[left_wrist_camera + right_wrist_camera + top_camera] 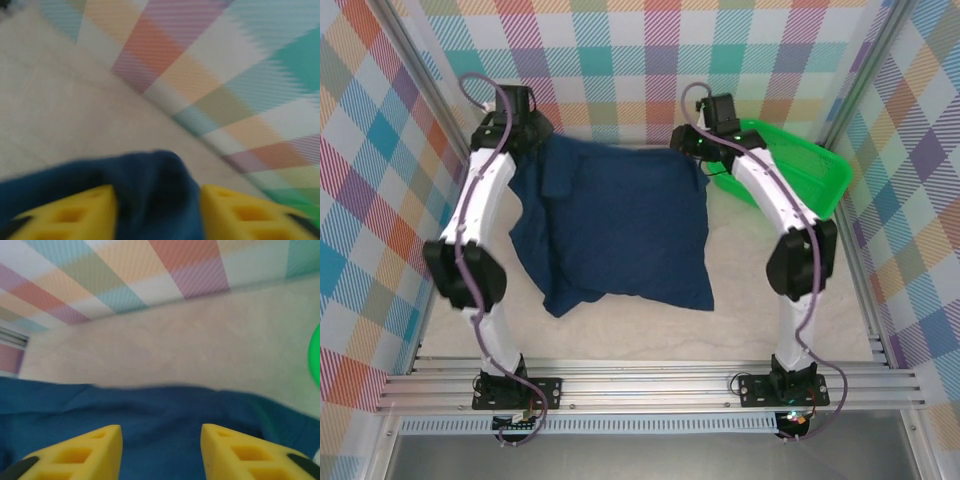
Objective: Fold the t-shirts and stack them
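Dark navy short-sleeved cotton t-shirt [620, 225]: rough rectangle, centre of top view, on pale table [750, 320]. Green plastic mesh basket [815, 170] upper right, just beside shirt.
Left gripper [159, 202] at shirt's upper-left corner: yellow fingers apart, cloth humped between, looks unpinched.
Right gripper [161, 442] at upper-right corner: fingers apart over cloth.
Step, likely: let-go at end of fling to spread shirt.
Next calls for: lift clear without snagging cloth, regrip an edge for a fold.

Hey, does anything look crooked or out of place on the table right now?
Yes. The dark navy blue cotton t-shirt is spread unevenly. Its near-left corner sags into a bunched, skewed point, and its left edge slants instead of running square.
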Tool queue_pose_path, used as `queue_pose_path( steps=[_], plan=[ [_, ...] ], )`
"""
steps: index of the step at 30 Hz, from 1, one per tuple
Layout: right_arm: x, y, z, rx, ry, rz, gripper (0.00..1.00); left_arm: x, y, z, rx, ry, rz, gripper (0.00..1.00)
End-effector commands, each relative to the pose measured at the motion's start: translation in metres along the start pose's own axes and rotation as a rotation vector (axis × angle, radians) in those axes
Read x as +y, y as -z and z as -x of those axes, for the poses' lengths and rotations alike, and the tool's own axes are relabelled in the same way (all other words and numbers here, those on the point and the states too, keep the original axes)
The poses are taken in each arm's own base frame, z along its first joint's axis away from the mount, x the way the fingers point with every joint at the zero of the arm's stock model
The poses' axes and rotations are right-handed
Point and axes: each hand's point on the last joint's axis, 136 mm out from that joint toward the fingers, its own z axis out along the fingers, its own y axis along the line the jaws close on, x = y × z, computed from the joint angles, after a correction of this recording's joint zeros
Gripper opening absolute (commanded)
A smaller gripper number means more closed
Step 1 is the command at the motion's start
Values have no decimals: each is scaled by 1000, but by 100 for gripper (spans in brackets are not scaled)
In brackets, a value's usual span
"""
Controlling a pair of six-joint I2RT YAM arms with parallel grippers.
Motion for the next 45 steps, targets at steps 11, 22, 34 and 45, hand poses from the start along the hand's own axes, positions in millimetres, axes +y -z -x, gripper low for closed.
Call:
queue_pose_path(
  steps=[11,22,34,45],
  plan=[
    [-29,62,-145,268,-115,-49,43,129,116,-174,343,26,286,57],
    [-53,35,-276,580,-202,-59,23,188,86,-256,509,54,406,30],
    [-123,-38,-255,662,-150,-316,21,198,-16,-228,538,-119,473,25],
    [-103,-58,-212,617,-126,-240,33,129,-63,-139,315,-253,341,30]
  ],
)
